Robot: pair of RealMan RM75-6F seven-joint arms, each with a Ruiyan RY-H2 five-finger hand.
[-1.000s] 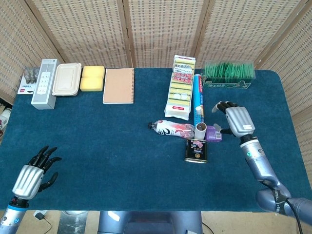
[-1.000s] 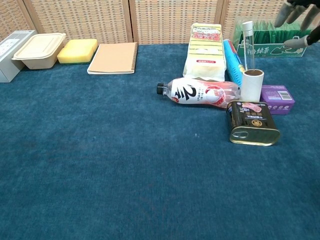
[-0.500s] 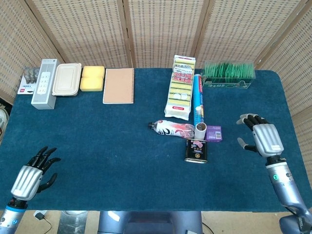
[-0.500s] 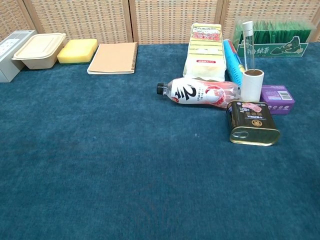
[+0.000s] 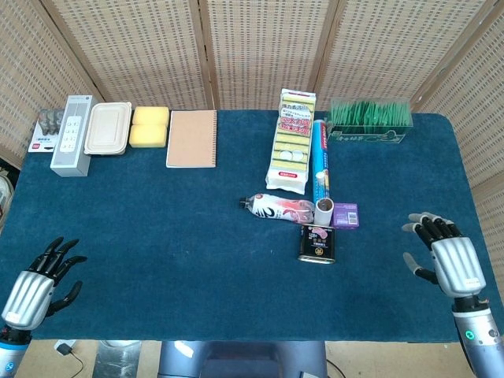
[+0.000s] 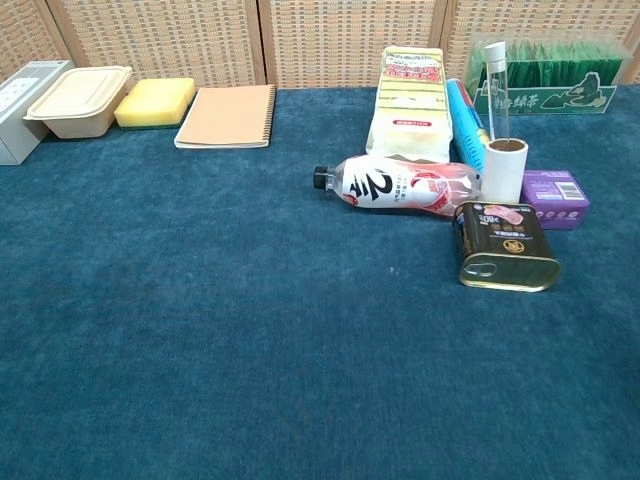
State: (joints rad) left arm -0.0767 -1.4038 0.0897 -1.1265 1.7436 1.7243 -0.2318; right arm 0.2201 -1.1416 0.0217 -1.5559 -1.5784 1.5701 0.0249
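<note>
Right hand (image 5: 449, 260) hovering at the near right edge of the table (image 5: 157, 236), fingers spread, gripping nothing; left hand (image 5: 35, 285) at the near left corner, likewise splayed and empty. Nearest to the right hand: a purple box (image 5: 345, 215) and a tin can (image 5: 316, 243), well apart from it, both in the cluster right of centre. Box probably light cardboard, stiff but crushable, best taken across its short flat sides. Can likely heavy, rigid, slick printed metal with rounded corners, best gripped across the narrow sides. Beside them, an upright paper roll (image 5: 324, 210), hollow and light, and a plastic bottle (image 5: 277, 208) lying flat, smooth, prone to rolling. Blue cloth underneath, soft and napped.
</note>
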